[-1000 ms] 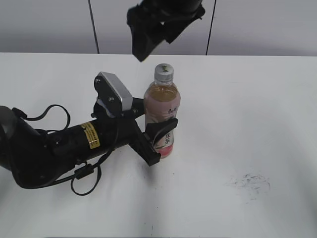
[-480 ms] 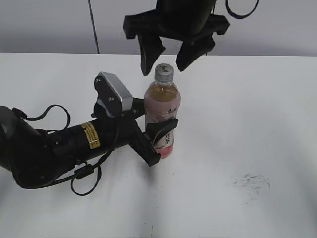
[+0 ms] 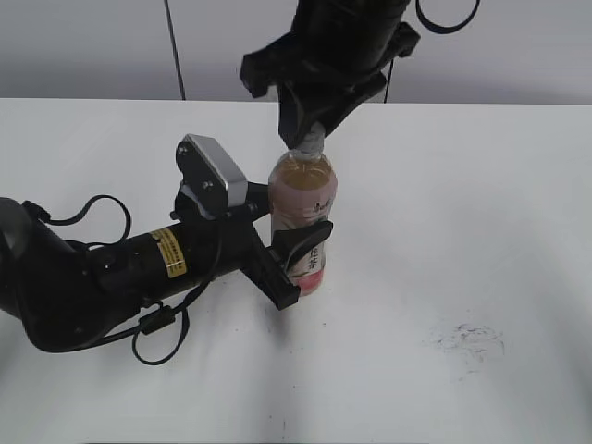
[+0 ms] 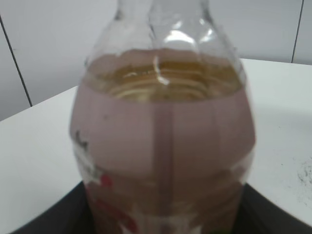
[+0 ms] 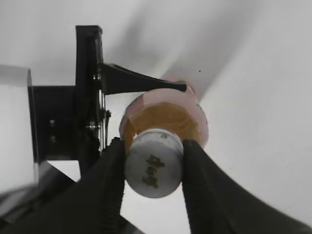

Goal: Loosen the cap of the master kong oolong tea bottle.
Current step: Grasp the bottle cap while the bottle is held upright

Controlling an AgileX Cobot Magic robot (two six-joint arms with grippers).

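The master kong oolong tea bottle (image 3: pixel 303 208) stands upright on the white table, amber tea above a pink label. My left gripper (image 3: pixel 298 252) is shut on its lower body from the left; the bottle fills the left wrist view (image 4: pixel 163 141). My right gripper (image 3: pixel 311 137) comes down from above and is shut on the white cap (image 5: pixel 153 162), which shows a dark mark on top. Both black fingers (image 5: pixel 109 170) press the cap's sides. In the exterior view the cap is mostly hidden by the right fingers.
The white table (image 3: pixel 481 213) runs wide to the right, with a patch of dark scribble marks (image 3: pixel 470 339) at the front right. My left arm and its cables (image 3: pixel 102 277) lie across the left side. A grey wall stands behind.
My right gripper has come down from above the bottle and closed its open fingers onto the cap. The bottle and left gripper have not moved.
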